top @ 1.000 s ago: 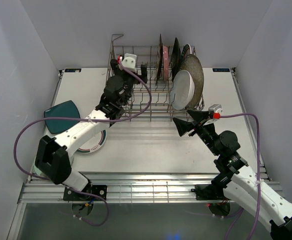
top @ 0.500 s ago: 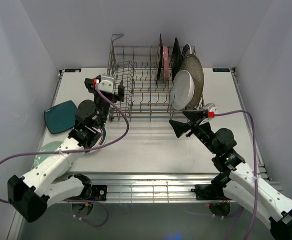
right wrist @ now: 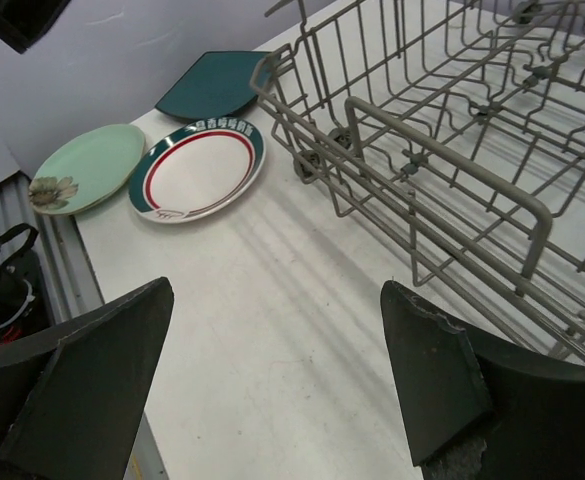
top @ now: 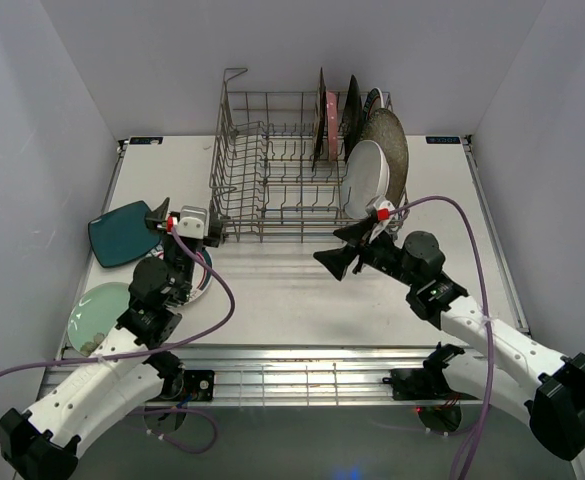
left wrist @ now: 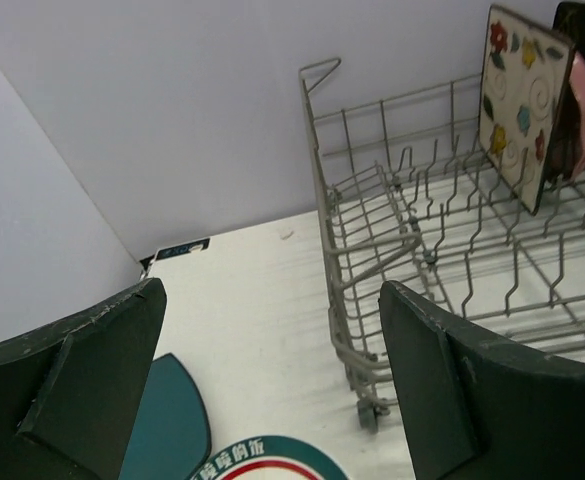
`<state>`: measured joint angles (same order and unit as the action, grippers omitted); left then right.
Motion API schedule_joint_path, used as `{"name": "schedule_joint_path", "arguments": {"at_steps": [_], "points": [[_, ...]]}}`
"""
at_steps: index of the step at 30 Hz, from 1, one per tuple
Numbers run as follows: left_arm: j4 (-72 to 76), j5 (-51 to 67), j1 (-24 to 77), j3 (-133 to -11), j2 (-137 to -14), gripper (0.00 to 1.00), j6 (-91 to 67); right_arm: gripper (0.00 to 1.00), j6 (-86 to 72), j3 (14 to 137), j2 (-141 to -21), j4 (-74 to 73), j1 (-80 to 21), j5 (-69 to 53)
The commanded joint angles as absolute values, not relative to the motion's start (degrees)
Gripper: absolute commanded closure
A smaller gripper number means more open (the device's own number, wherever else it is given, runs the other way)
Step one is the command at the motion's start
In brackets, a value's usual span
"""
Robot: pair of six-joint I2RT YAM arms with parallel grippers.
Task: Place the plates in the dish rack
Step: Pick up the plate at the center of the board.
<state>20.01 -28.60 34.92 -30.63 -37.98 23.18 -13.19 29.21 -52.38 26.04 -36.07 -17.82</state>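
Plates (top: 368,178) are standing upright in the dish rack (top: 272,170) while the left tool (top: 186,212) and the right tool (top: 335,248) are hovering over the desk (top: 292,295), fingers apart and empty.

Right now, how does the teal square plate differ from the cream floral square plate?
Look: the teal square plate is plain dark teal; the cream floral square plate carries coloured flowers and swirls. Pose: the teal one lies flat on the table; the cream one stands on edge in the dish rack. State: teal still to load, cream already loaded. Both are squarish.
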Motion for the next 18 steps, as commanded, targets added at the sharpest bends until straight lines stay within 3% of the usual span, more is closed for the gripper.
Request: {"name": "schedule_joint_path", "arguments": {"at_steps": [1, 7, 18], "points": [[20.5, -31.3, 34.5, -27.6, -36.1, 0.02, 26.7, 0.1, -15.5, 32.4, -55.3, 32.0, -36.0, -24.5], [25.4, -35.8, 33.9, -22.2, -33.1, 0.02, 26.8, 0.1, -26.9, 34.2, -65.5, 44.2, -36.9, -27.3], [27.6, -36.7, 33.7, -20.0, -23.3, 0.02, 26.1, 0.1, -36.2, 44.6, -85.0, 46.7, -46.4, -19.6]]}}
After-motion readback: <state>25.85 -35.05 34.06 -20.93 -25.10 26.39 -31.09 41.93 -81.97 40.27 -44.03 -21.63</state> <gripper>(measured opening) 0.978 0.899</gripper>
